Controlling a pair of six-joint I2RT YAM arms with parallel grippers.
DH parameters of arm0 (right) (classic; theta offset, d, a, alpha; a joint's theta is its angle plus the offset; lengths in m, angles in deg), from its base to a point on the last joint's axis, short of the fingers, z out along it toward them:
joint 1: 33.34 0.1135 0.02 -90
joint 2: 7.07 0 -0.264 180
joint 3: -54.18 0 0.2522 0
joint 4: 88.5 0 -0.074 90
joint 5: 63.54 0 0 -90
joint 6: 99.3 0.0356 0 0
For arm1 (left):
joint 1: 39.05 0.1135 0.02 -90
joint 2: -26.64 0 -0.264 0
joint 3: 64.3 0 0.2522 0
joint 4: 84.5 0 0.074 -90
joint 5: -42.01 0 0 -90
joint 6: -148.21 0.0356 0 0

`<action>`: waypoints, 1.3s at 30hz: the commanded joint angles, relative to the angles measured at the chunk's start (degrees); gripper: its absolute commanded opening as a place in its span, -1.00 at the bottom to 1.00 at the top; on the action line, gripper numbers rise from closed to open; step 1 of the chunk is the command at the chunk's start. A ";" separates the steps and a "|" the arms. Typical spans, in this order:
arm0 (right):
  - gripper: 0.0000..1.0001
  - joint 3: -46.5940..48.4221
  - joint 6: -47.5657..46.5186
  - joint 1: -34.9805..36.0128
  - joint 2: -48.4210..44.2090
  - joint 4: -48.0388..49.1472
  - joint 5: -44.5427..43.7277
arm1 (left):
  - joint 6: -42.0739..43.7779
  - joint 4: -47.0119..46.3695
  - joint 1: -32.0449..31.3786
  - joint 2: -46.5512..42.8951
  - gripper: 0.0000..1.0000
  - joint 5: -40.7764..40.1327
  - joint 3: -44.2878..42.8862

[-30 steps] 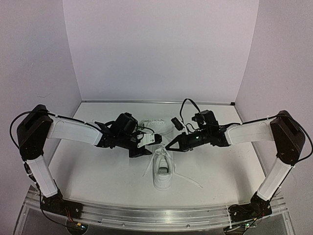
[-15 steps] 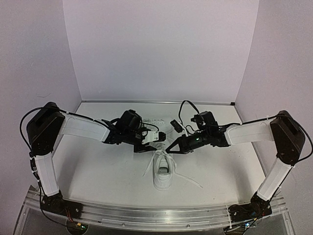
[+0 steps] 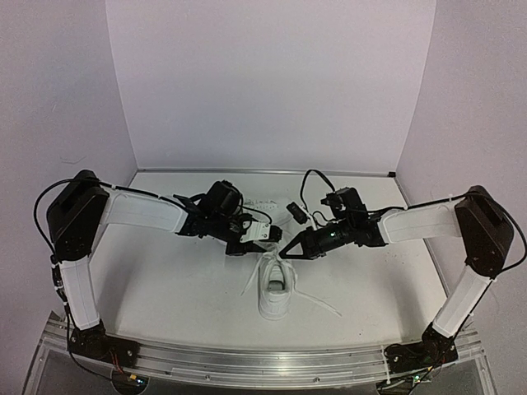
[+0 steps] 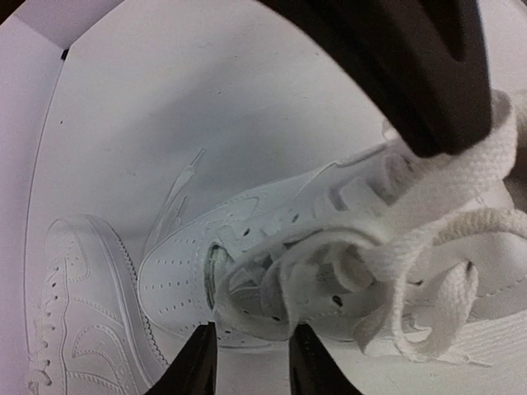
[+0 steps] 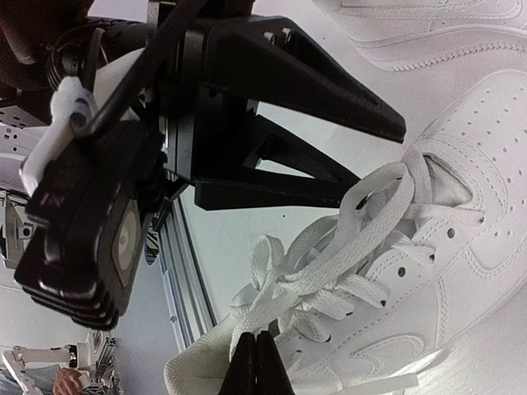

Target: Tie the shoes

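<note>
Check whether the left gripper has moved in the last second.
Yes. Against the near shoe, which stayed put, the left gripper has shifted right and toward the back wall, ending closer to that shoe's laces.

The scene is lit brightly and evenly from overhead. Soft, short shadows are cast on the table (image 3: 165, 280) beneath both arms. In the top view a lilac tint is seen on the walls (image 3: 272, 82), and straight edges are bowed toward the frame borders. In the left wrist view the nearest laces (image 4: 428, 214) are rendered out of focus, and the shoes (image 4: 189, 263) are almost blown out. Sharper detail is retained in the right wrist view.
</note>
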 commanded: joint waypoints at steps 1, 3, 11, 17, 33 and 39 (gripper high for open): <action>-1.00 1.99 -1.11 0.41 0.31 -0.19 0.69 | 3.08 3.65 -1.33 0.86 -0.65 0.58 -3.95; -1.00 1.80 -1.11 0.41 0.16 -0.23 0.53 | 2.66 3.65 -1.34 0.52 -0.78 -0.05 -3.81; -1.00 0.48 -1.28 0.41 -1.37 -0.93 -0.37 | -3.58 -1.92 -1.26 -4.16 -1.00 -6.74 1.71; -1.00 -0.57 -1.29 0.39 -3.30 -2.06 -3.53 | -8.88 -6.87 -1.25 -8.51 -1.00 -12.17 6.57; -1.00 -2.63 0.19 -0.89 -10.24 -4.93 -12.77 | -14.75 -5.00 -1.57 -15.26 -1.00 -15.41 11.27; -1.00 -3.75 -0.04 -0.87 -11.60 -6.02 -14.32 | -16.36 -0.76 -1.69 -18.78 -1.00 -18.58 13.59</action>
